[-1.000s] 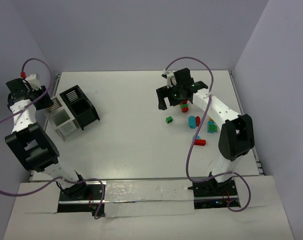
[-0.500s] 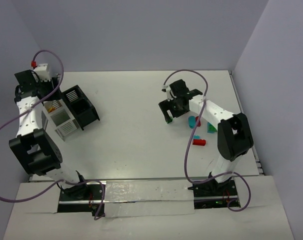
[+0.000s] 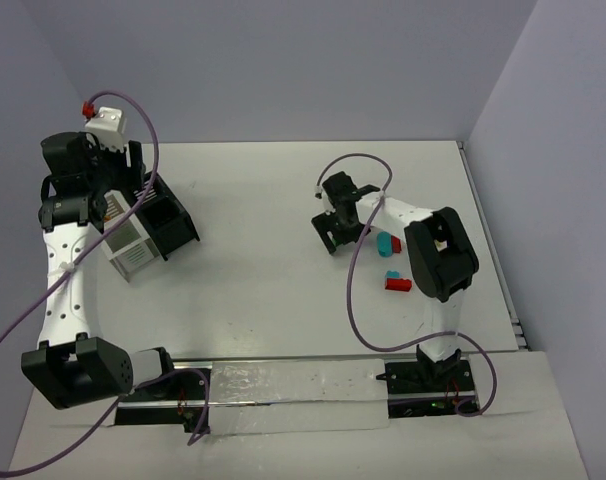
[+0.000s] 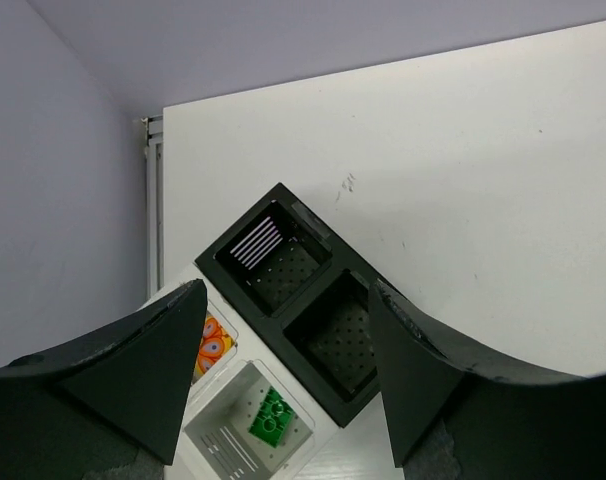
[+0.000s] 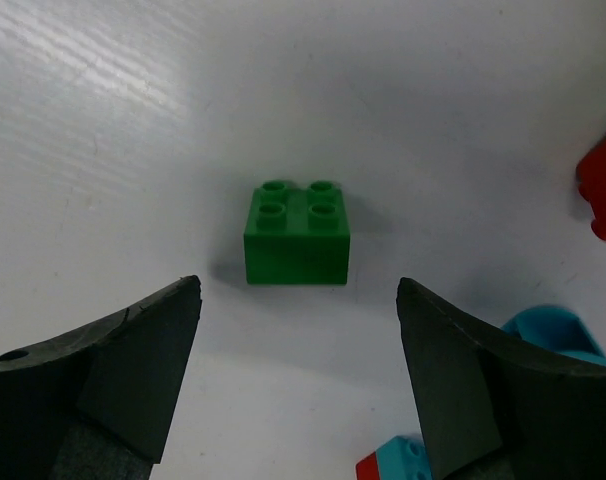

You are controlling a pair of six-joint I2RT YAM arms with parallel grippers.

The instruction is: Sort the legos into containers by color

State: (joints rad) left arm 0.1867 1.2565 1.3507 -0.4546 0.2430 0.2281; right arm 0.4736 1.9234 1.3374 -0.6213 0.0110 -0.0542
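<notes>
The right pincer [image 5: 297, 298] is open, its jaws on either side of a green lego [image 5: 297, 235] lying studs-up on the tabletop [image 5: 133, 120], near a red lego [image 5: 605, 195]. The left pincer [image 4: 286, 295] hangs open and empty above the containers [image 4: 318, 285]. A second green lego [image 4: 270, 418] lies in a white bin [image 4: 218, 447].

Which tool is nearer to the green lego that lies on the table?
Right. The right tool hangs just over the green lego; the left tool is far away, above the containers.

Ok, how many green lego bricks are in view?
2: one green plastic brick inside a white slatted bin, a second green brick on the table before the right gripper. Others may be hidden.
</notes>
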